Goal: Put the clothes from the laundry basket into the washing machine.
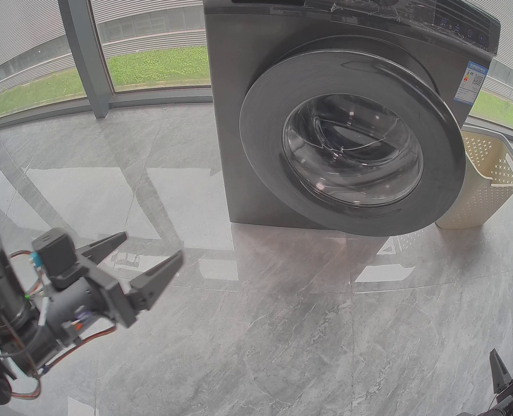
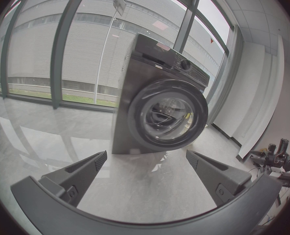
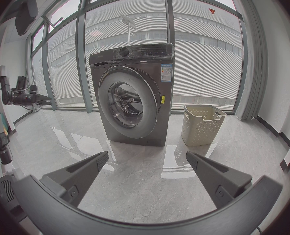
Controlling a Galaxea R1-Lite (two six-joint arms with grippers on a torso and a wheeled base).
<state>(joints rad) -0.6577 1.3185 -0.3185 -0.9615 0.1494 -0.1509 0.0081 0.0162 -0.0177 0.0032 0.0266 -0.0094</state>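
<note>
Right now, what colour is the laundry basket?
The basket is cream with small holes, clearest in the right wrist view.

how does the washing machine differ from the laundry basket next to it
The washing machine is dark grey; the laundry basket is cream. The washing machine stands far taller than the laundry basket. The washing machine has solid panels and a round glass door in front, while the laundry basket has walls full of small holes and an open top. Both stand upright on the shiny grey floor, side by side.
</note>
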